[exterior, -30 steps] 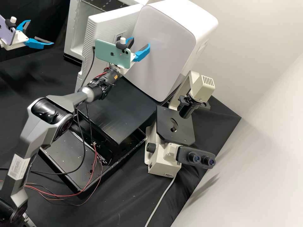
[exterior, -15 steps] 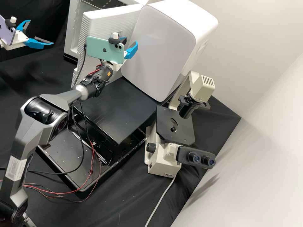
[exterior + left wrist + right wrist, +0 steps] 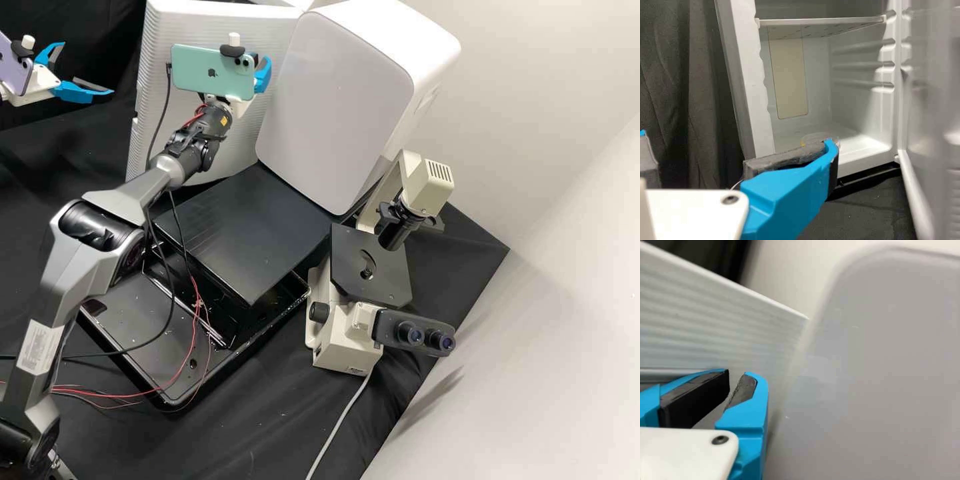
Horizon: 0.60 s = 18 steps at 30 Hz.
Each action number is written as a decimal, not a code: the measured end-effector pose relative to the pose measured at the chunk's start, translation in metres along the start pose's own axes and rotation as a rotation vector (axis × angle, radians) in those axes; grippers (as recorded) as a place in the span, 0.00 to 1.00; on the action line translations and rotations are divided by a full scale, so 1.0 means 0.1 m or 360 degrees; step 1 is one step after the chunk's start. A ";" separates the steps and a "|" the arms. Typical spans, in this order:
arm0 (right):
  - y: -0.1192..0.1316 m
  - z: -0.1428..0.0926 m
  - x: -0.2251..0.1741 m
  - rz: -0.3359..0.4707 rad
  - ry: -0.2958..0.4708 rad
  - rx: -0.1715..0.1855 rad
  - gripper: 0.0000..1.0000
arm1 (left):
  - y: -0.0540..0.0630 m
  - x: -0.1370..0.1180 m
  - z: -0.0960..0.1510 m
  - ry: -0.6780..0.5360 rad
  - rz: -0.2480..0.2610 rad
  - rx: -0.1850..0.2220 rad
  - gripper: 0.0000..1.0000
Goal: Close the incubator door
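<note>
Right gripper point(image 3: 260, 63): fingers parted by a narrow gap, nothing between them, at the ribbed face of the door point(image 3: 200, 23); contact cannot be told. Left gripper point(image 3: 87, 68): spread wide and empty, before the open front of the incubator point(image 3: 749, 75), door ajar. Beyond the right gripper stands the white cabinet point(image 3: 340, 100), with the microscope point(image 3: 343, 347) beside it.

In the high view the right arm point(image 3: 83, 257) climbs from eight o'clock to the right tool point(image 3: 262, 59) at eleven, tips slightly apart; at ten, the left tool point(image 3: 87, 69) gapes wide, aimed toward three.
</note>
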 end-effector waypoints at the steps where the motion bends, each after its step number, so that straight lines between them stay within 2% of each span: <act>1: -0.01 -0.08 0.01 -0.0003 0.0033 -0.0010 0.00 | 0.00 0.00 0.00 0.0000 0.0000 0.0000 1.00; 3: -0.02 -0.22 0.02 0.0000 0.0098 -0.0059 0.00 | 0.00 0.00 0.00 0.0000 0.0000 0.0000 1.00; 6: -0.05 -0.34 0.02 0.0003 0.0162 -0.0092 0.00 | 0.00 0.00 0.00 0.0000 0.0000 0.0000 1.00; 18: -0.11 -0.35 -0.04 -0.0042 0.0152 -0.0088 0.00 | 0.00 0.00 0.00 0.0000 0.0000 0.0000 1.00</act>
